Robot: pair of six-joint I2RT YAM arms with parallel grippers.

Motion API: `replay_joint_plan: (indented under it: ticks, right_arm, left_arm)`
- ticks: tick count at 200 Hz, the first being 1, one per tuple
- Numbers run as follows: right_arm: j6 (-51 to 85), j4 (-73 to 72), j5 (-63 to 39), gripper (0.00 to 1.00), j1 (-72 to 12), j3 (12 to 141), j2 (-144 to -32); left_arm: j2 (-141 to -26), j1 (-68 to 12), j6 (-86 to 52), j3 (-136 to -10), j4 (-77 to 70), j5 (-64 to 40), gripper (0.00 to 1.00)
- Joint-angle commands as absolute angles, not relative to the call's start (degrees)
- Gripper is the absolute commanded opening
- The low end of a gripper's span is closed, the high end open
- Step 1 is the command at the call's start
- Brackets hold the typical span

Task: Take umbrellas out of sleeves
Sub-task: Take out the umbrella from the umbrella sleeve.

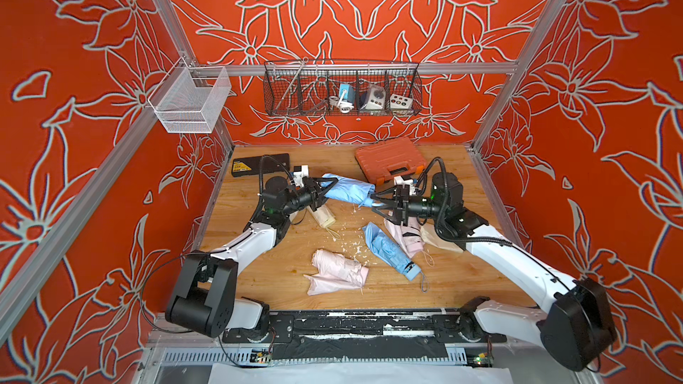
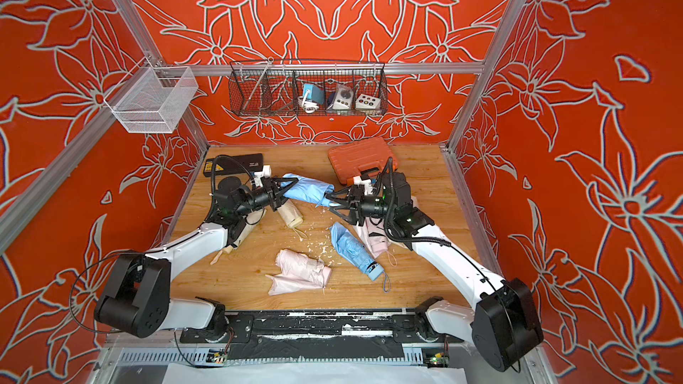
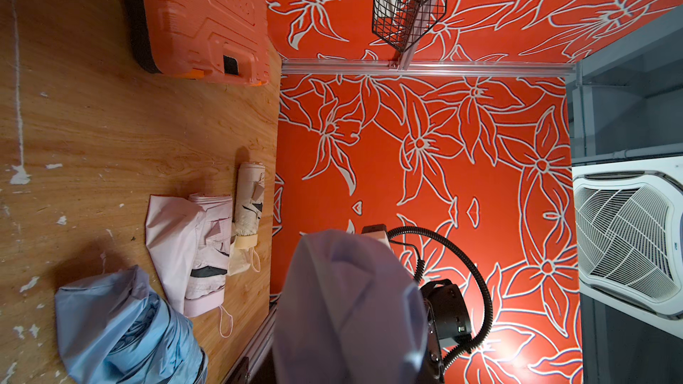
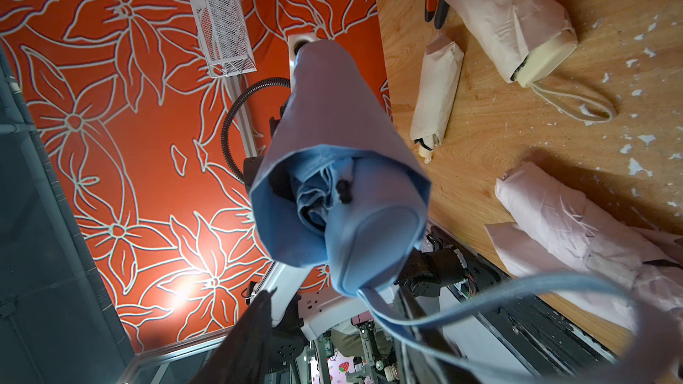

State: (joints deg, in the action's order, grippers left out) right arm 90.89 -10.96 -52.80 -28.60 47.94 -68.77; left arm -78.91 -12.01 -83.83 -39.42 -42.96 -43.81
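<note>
A light blue sleeve with a light blue umbrella inside is held above the table between both arms. My left gripper is shut on the sleeve's closed end, and the fabric fills the lower middle of the left wrist view, hiding the fingers. My right gripper stands open at the sleeve's mouth. The umbrella's handle pokes out just in front of the jaws. Its blue wrist cord loops across one finger.
On the table lie a bare blue umbrella, a pink umbrella on its limp sleeve, a cream one, and pink and cream ones under the right arm. An orange case and a black box sit at the back.
</note>
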Motion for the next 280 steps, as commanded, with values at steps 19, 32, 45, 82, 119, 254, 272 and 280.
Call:
replay_joint_plan:
  ticks: [19,32,45,82,119,254,272,280]
  right_arm:
    - [91.9,-14.2,-53.4,0.54,-29.2,49.0,-71.1]
    - [92.0,-14.8,-53.2,0.54,-29.3,49.5,-71.6]
    - [92.0,-14.9,-52.8,0.52,-29.3,50.2,-71.9]
    - [92.1,-14.9,-53.3,0.52,-29.5,51.8,-72.7]
    - [91.9,-12.9,-53.9,0.55,-29.7,51.1,-71.3]
    - [92.2,-14.9,-53.2,0.56,-29.7,50.3,-72.3]
    - [92.1,-15.3,-53.2,0.53,-29.7,51.3,-73.1]
    - [92.0,-15.4,-53.2,0.53,-29.8,51.7,-73.4]
  left_arm:
    - [-77.8,-11.9,-84.6,-41.1,-47.5,-45.0,0.19]
    - [-77.4,-11.9,-84.5,-40.7,-47.4,-45.0,0.19]
    - [-77.1,-11.9,-84.5,-40.0,-47.4,-44.9,0.19]
    - [-76.7,-11.9,-84.6,-39.0,-47.5,-44.8,0.19]
    - [-77.7,-11.9,-84.2,-39.9,-47.6,-44.8,0.19]
    - [-78.0,-11.8,-84.6,-40.0,-47.7,-45.4,0.19]
    - [-77.4,-11.8,-84.5,-39.3,-47.4,-45.5,0.19]
    - [-77.1,-11.8,-84.5,-38.7,-47.5,-45.4,0.19]
